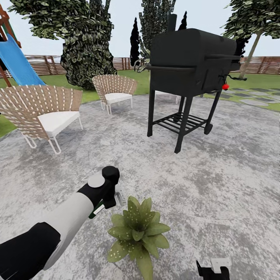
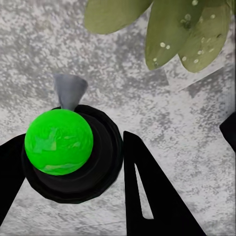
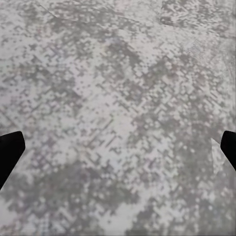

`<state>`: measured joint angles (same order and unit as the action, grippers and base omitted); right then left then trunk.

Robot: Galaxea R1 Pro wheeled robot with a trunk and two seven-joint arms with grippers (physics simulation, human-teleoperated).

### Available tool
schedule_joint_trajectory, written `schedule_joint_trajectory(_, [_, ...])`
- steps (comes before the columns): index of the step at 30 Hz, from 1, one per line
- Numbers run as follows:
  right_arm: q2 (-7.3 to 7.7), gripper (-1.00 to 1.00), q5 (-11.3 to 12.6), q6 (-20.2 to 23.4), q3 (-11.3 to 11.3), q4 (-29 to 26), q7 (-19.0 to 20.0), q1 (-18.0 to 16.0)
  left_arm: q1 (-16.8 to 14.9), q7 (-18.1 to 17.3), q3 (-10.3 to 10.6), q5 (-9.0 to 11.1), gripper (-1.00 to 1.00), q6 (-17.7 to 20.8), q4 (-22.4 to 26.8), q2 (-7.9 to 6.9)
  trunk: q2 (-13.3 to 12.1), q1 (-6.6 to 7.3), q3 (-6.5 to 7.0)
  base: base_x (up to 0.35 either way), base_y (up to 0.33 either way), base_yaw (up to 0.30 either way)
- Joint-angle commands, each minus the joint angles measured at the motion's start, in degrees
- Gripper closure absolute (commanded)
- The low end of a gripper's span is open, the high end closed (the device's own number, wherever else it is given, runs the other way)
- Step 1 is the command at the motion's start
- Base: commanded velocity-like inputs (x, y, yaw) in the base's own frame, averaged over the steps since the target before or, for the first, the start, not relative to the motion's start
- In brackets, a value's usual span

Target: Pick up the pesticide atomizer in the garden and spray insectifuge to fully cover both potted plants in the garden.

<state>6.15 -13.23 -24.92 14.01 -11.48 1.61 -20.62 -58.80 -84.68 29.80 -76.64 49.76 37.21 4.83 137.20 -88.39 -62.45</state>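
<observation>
Pesticide atomizer (image 2: 59, 142): pinched in left jaws, nozzle aimed toward potted plant (image 1: 137, 233) just ahead, evidently for spraying. Right jaws: spread, idle over paved patio (image 3: 118, 108).

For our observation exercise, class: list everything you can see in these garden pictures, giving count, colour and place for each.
Low rosette potted plant: one, green, pale-speckled; on patio by left gripper.
Slim atomizer bottle: one, green, black collar; in left gripper.
Barbecue grill: one, black; patio centre-right.
Woven chairs: two, tan, white cushions; left.
Slide: one, blue; far left.
Slatted fence: brown; background.
Round paved patio: grey.
Left gripper: black, beside plant.
Right gripper: black, bottom edge.
</observation>
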Motion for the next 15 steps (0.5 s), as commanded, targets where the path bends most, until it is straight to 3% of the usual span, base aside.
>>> schedule_joint_trajectory(1, [-0.05,-1.0,-0.48,-0.22,0.49,0.05,0.17,-0.04,0.2,-0.56,0.1,-0.46,1.0,0.6,0.19,0.0,0.02,0.01,-0.05,0.001,0.0,-0.022])
schedule_joint_trajectory(6, [-0.08,-1.0,-0.49,-0.22,0.49,0.05,0.15,-0.04,0.48,1.51,0.01,0.01,1.0,0.5,0.18,0.15,0.02,0.01,-0.05,0.0,0.0,-0.005])
schedule_joint_trajectory(12, [-0.08,-1.0,-0.51,-0.22,0.49,0.05,0.16,-0.04,3.84,1.77,-0.09,0.12,1.0,0.1,0.04,-2.0,0.02,0.01,-0.05,0.0,0.0,0.0])
schedule_joint_trajectory(15, [-0.08,-1.0,-0.55,-0.22,0.49,0.05,0.16,-0.04,4.12,1.81,-0.16,0.17,1.0,0.12,0.78,-1.91,0.02,0.01,-0.05,0.0,0.0,0.0])
